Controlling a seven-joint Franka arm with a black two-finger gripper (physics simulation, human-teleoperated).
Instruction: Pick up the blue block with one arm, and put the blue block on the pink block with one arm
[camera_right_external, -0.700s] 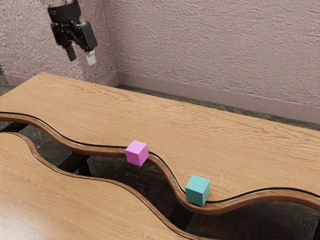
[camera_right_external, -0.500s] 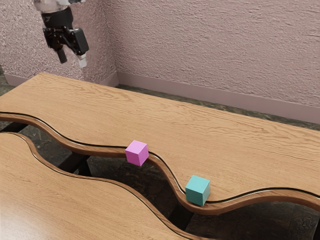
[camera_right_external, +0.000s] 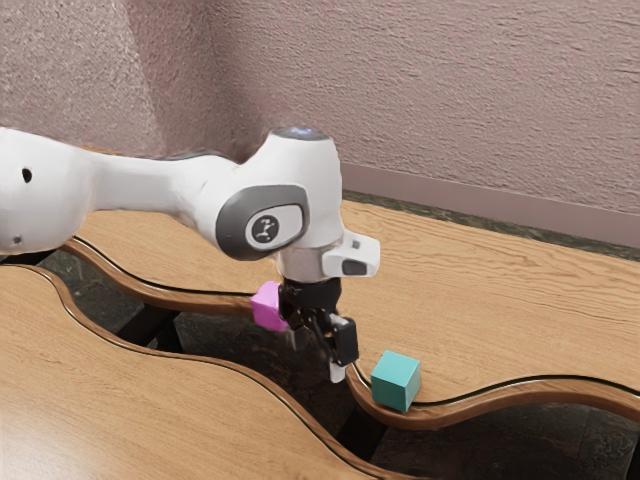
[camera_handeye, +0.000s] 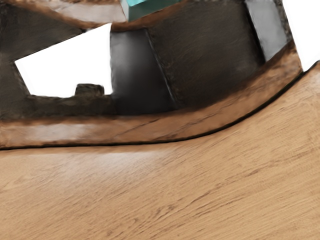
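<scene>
The blue block (camera_right_external: 396, 380), teal in colour, sits on the curved front edge of the far table (camera_right_external: 480, 290). To its left along that edge, the pink block (camera_right_external: 266, 305) is partly hidden behind my hand. My gripper (camera_right_external: 320, 350) hangs low over the gap between the two tables, between the two blocks and nearer the pink one. Its fingers are open and hold nothing. In the wrist view a corner of the blue block (camera_handeye: 145, 7) shows beyond the wavy table edge.
A second wooden table (camera_right_external: 120, 400) with a matching wavy edge lies in front, across a dark gap (camera_right_external: 240, 355). A pink textured wall (camera_right_external: 450, 90) runs behind. My white arm (camera_right_external: 150, 195) reaches in from the exterior view's left, over the far table.
The arm has swung from high at the upper left down and to the right, and the gripper now hangs low between the pink and blue blocks. Neither block has moved.
</scene>
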